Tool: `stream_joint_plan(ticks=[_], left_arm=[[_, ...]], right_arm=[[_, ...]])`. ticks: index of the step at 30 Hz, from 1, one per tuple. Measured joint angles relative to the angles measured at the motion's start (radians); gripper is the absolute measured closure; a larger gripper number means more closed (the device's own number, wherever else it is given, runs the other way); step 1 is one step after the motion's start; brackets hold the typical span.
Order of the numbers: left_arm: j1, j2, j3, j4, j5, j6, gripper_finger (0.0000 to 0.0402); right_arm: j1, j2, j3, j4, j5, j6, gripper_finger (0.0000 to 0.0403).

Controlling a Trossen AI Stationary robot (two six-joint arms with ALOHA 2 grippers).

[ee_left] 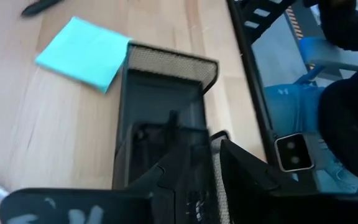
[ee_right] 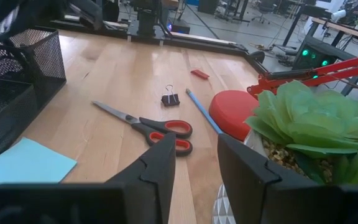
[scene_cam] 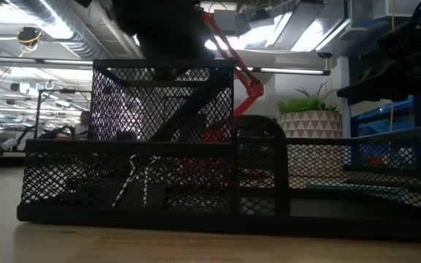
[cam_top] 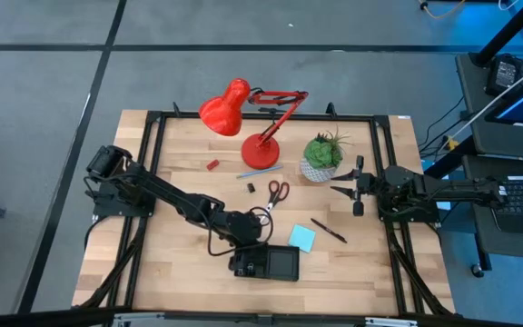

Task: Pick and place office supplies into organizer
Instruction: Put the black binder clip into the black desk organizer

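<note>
Black mesh organizer (cam_top: 271,262) sits at the desk's (cam_top: 171,272) near edge, with the left gripper (ee_left: 197,168) directly over its left compartment; its fingers are slightly spread. Beside it lie the blue sticky-note pad (cam_top: 301,238), scissors (cam_top: 276,193), a pen (cam_top: 329,230) and a binder clip (ee_right: 170,99). Right gripper (ee_right: 196,163) hovers by the potted plant (cam_top: 321,156), fingers spread and empty.

Sticky-note pad (cam_top: 301,238) just beside organizer (cam_top: 284,264)

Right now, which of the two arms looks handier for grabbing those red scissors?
Probably the left: its gripper hovers at the organizer, just below the scissors. The right gripper waits beside the plant.
</note>
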Motion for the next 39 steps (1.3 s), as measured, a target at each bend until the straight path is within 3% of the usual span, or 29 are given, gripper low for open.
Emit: stream_joint_plan(ticks=[7, 11, 16, 24, 30, 35, 39], left_arm=[[0.004, -0.001, 0.064, -0.109, -0.006, 0.015, 0.0319], [0.016, -0.023, 0.11, -0.265, -0.024, 0.029, 0.032], [0.039, -0.07, 0.133, -0.495, -0.138, 0.029, 0.032], [0.108, -0.106, 0.134, -0.698, -0.315, 0.058, 0.032], [0.178, -0.102, 0.134, -0.814, -0.358, 0.091, 0.0308], [0.216, -0.101, 0.134, -0.812, -0.377, 0.224, 0.0275], [0.233, -0.101, 0.134, -0.775, -0.439, 0.428, 0.0249]], right_arm=[[0.0, 0.0, 0.0, -0.001, 0.0, 0.0, 0.028], [0.0, 0.0, 0.0, -0.003, 0.0, 0.0, 0.028], [0.0, 0.0, 0.0, -0.003, 0.0, 0.0, 0.028], [0.0, 0.0, 0.0, -0.003, 0.0, -0.002, 0.028], [0.0, 0.0, 0.0, -0.002, 0.0, -0.004, 0.028], [0.0, 0.0, 0.0, -0.003, 0.0, -0.004, 0.028], [0.0, 0.0, 0.0, -0.009, 0.0, -0.005, 0.028]])
